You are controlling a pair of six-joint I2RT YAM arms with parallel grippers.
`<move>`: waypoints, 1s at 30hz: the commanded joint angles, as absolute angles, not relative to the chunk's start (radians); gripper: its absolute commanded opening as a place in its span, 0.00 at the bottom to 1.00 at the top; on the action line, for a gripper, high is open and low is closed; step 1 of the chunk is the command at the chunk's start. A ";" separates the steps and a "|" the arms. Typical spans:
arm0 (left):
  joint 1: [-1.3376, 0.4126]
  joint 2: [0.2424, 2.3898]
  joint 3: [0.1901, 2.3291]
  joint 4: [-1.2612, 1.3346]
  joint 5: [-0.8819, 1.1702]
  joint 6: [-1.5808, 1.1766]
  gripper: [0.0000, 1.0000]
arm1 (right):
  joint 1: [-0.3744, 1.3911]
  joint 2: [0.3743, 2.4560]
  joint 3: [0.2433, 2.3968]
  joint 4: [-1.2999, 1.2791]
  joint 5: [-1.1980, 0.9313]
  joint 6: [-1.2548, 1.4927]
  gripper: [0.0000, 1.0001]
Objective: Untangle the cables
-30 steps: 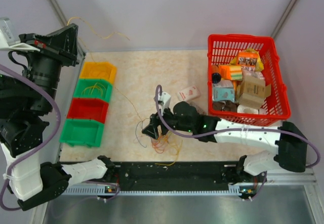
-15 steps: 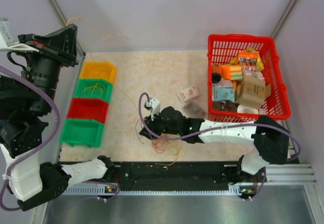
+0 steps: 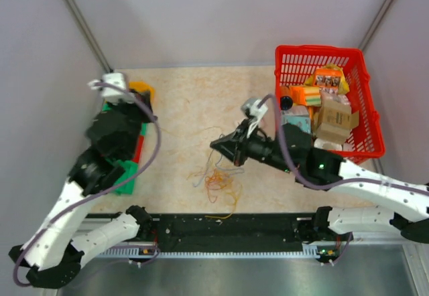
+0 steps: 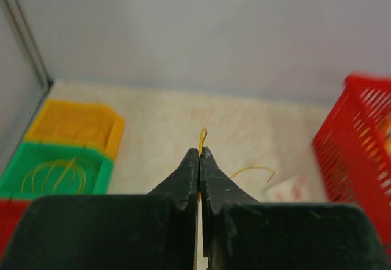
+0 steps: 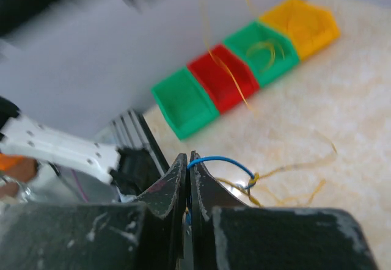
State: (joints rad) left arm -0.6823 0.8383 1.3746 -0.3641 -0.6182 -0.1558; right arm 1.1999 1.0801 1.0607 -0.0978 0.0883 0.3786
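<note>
Tangle of cables [image 3: 218, 183] lies just below R gripper [image 5: 187, 157], whose jaws pinch 1 blue strand [image 5: 220, 160] running to it. L gripper [image 4: 200, 154], nipping 1 yellow strand [image 4: 202, 139], is farther off.

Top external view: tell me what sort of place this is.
Likely a robotics lab test cell: plain grey walls enclose a tabletop, two robot arms sit at its near edge, with coloured sorting bins and a red basket.
</note>
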 commanded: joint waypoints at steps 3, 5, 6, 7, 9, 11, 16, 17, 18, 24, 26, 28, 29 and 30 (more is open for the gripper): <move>-0.519 0.804 0.910 -0.481 -0.526 -0.455 0.00 | 1.209 1.046 1.320 -0.216 0.155 0.287 0.00; -0.470 0.731 0.826 -0.489 -0.512 -0.492 0.00 | 1.201 1.055 1.385 -0.239 0.222 0.259 0.00; -0.462 0.692 0.793 -0.486 -0.506 -0.498 0.00 | 1.190 1.058 1.409 -0.250 0.235 0.247 0.00; -0.454 0.664 0.776 -0.492 -0.500 -0.508 0.00 | 1.184 1.065 1.442 -0.259 0.250 0.233 0.00; -0.448 0.634 0.772 -0.552 -0.523 -0.521 0.00 | 1.175 1.071 1.492 -0.273 0.273 0.212 0.00; -0.440 0.620 0.785 -0.630 -0.567 -0.560 0.00 | 1.175 1.062 1.529 -0.287 0.320 0.195 0.00; -0.431 0.552 0.811 -0.731 -0.664 -0.621 0.00 | 1.175 1.003 1.572 -0.295 0.501 0.138 0.00; -0.428 0.542 0.818 -0.748 -0.687 -0.629 0.00 | 1.175 0.987 1.575 -0.296 0.578 0.124 0.00; -0.428 0.525 0.824 -0.764 -0.704 -0.640 0.00 | 1.174 0.971 1.575 -0.296 0.653 0.112 0.00; -0.426 0.384 0.860 -0.821 -0.811 -0.657 0.00 | 1.047 0.856 1.445 -0.230 0.821 0.069 0.00; -0.425 0.356 0.893 -0.848 -0.853 -0.643 0.00 | 0.984 0.850 1.416 -0.235 0.776 0.063 0.00; -0.425 0.341 0.937 -0.890 -0.891 -0.638 0.00 | 0.930 0.862 1.404 -0.255 0.726 0.074 0.00; -0.428 0.333 0.963 -0.899 -0.905 -0.628 0.00 | 0.890 0.873 1.402 -0.267 0.692 0.084 0.00; -0.428 0.328 0.986 -0.910 -0.925 -0.620 0.00 | 0.850 0.891 1.404 -0.284 0.655 0.112 0.00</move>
